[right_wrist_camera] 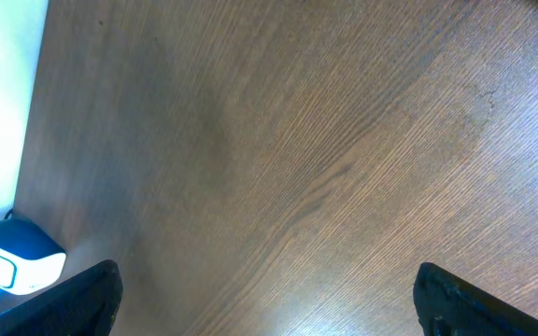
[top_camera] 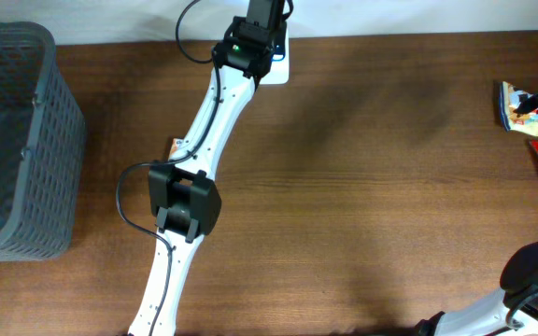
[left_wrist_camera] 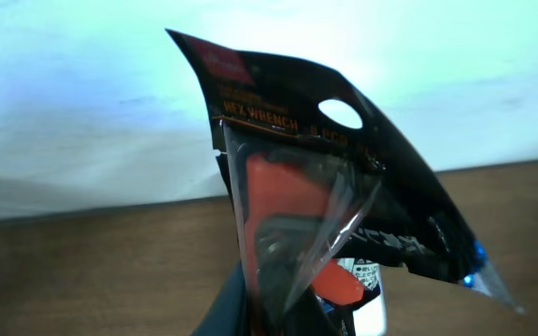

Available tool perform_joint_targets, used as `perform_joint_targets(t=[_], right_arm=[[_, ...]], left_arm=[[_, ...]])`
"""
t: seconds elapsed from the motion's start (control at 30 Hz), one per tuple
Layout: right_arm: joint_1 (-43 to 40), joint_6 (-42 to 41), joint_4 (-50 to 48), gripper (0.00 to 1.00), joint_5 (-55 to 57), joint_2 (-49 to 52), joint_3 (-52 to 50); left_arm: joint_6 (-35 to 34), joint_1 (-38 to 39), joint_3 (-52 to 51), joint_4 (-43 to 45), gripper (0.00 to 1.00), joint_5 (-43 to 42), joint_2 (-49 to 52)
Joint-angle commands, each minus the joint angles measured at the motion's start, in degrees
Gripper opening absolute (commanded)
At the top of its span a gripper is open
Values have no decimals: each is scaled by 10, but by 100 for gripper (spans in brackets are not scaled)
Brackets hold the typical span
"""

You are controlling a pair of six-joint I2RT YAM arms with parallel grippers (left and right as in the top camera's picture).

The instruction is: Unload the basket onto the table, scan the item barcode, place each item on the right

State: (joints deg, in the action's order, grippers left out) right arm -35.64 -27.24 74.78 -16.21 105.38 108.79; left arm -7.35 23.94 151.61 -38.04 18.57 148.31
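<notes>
Overhead: the left arm runs from the 6 o'clock edge of the desk (top_camera: pixel 362 187) up to the 12 o'clock edge, where the left hand (top_camera: pixel 260 33) sits over a white-and-blue scanner (top_camera: pixel 279 67) lying against the desk's far boundary. A grey basket (top_camera: pixel 63 140) occupies the 9 o'clock edge. A cluster of coloured packets (top_camera: pixel 521 105) lies at the 3 o'clock edge. The right arm enters at 5 o'clock. The wide middle of the desk between these points is bare wood. Left wrist view, not obtainable from overhead: the left hand is closed on a hex wrench package (left_wrist_camera: pixel 297 196), black card with an orange insert under clear film. The package stands tilted, its hang hole toward 1 o'clock, against a pale wall. Its lower end disappears toward the fingers, which cannot be made out clearly. Overhead, the package itself is hidden beneath the wrist. Right wrist view: the right hand (right_wrist_camera: pixel 278 299) is spread wide and holds nothing, both fingertips at the 6 o'clock margin above bare wood. The scanner shows at 8 o'clock, beside the desk edge.
</notes>
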Motion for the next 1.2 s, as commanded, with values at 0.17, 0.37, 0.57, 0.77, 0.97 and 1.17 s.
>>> perform_joint_targets(t=[0.17,0.37,0.57,0.77,0.97,1.17], right_arm=[[0,-3,0,99,-5,2,0],[0,-3,0,99,-5,2,0],[0,-3,0,98,-5,2,0],[0,-3,0,99,-5,2,0],[0,-3,0,99,-5,2,0],[0,-3,0,99,-5,2,0]], left_arm=[[8,0,-27,54,7,48,29],[8,6,-21,45,9,48,26],[7,40,4,-51,3,-71,-38],[-24,113,-1,-190,7,-322,-36],[-24,204,-27,-212,31,-232,32],[-24,205,-15,-217,67,-232,33]])
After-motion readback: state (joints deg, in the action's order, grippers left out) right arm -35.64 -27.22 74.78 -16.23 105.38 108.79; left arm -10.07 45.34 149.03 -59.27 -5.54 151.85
